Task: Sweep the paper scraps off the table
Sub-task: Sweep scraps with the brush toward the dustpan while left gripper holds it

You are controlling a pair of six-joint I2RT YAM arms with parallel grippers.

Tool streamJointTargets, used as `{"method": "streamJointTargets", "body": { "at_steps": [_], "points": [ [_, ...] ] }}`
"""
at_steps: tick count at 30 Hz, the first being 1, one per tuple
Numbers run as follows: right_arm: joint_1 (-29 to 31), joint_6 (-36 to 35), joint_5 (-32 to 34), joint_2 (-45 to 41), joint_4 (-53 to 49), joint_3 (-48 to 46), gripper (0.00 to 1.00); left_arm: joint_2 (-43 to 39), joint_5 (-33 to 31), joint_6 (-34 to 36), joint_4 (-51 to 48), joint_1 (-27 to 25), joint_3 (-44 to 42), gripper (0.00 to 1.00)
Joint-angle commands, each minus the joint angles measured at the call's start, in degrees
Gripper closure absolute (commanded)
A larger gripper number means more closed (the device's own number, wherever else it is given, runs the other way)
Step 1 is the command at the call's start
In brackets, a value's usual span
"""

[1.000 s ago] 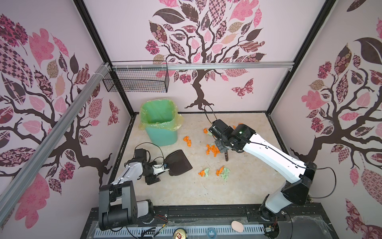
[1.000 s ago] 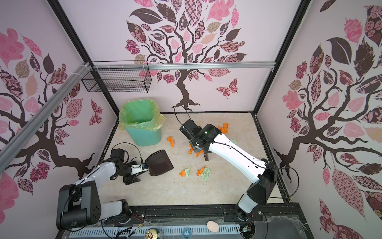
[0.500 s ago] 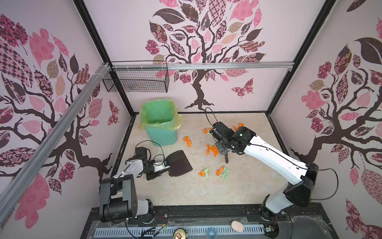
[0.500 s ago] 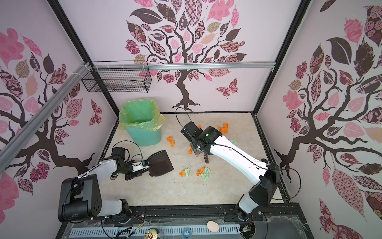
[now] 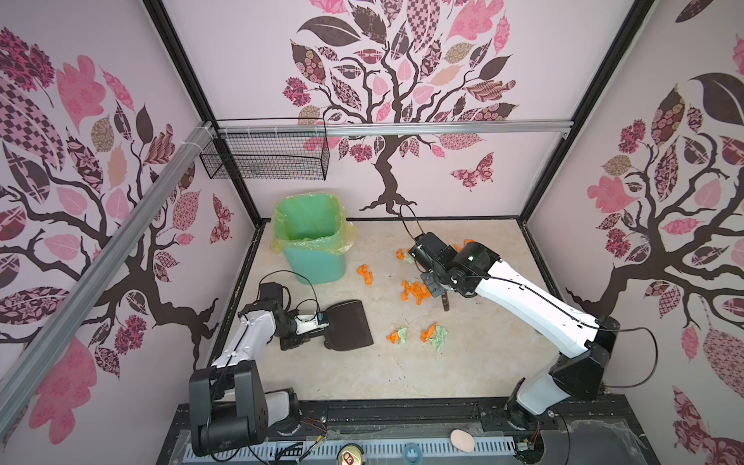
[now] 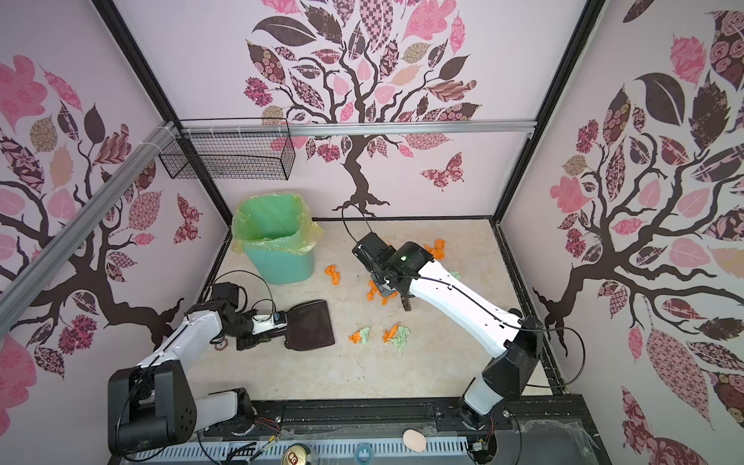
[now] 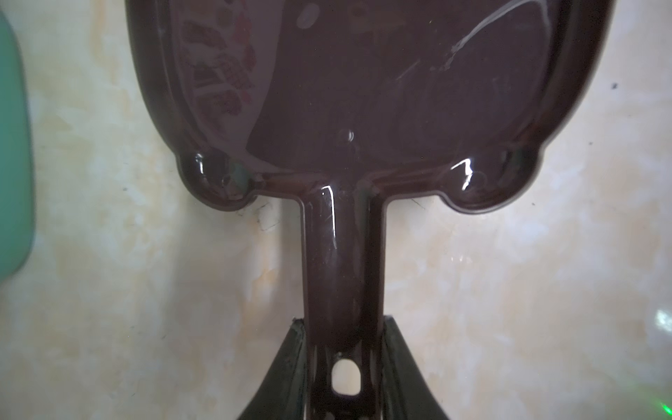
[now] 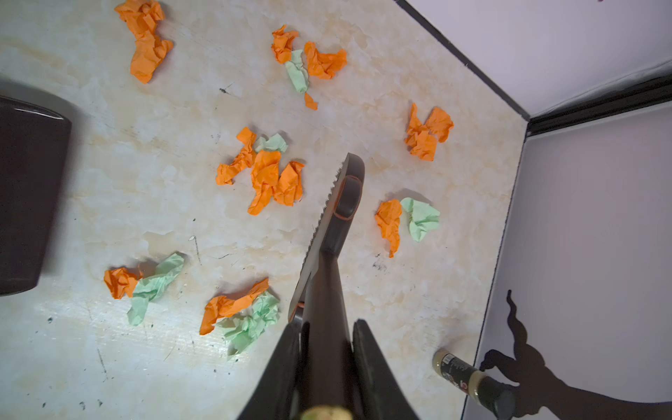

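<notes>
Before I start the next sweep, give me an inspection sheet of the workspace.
Surface: table is beige with small dark scuffs.
Job's things: paper scraps, orange and green, are scattered in small groups; none are on the dustpan, which lies flat near the green bin.
Clutter: a small bottle stands by the wall; a can sits on the front ledge.
Grippers: left gripper is closed on the dustpan handle; right gripper is shut on the brush.
Cables: black cable loops stand at both wrists, above the table.
Surroundings: wire basket hangs on the back wall.
</notes>
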Motion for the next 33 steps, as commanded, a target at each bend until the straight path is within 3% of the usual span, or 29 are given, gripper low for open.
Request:
{"method": "streamJointTargets", "body": {
  "at_steps": [1,7,17,22,33],
  "points": [
    [-3.9,-7.3,3.2,5.5,-0.5,7.3,0.99,-0.5,-1.6,1.7,-7.8,0.1,4.1,0.76],
    [-8.0,-14.8,1.9,20.4,-10.4,23.3,0.96,3.3,-5.4,-2.2,-10.8,-2.8,9.4,0.78],
    [-6.8,-14.9,0.7,24.3,-9.8,23.9,0.99,8.7,-13.2,-9.5,-1.3,-13.3,9.3,0.80],
    [-3.7,-14.7,-3.4,26.6,-9.9,25.6,0.99,12.0,-13.8,-13.1,-0.8,-15.5,12.0,0.80],
    [1.7,-14.3,-7.9,30.1,-10.5,27.9,1.00,10.3,-13.6,-14.3,-1.6,-17.7,12.1,0.81]
  ]
}}
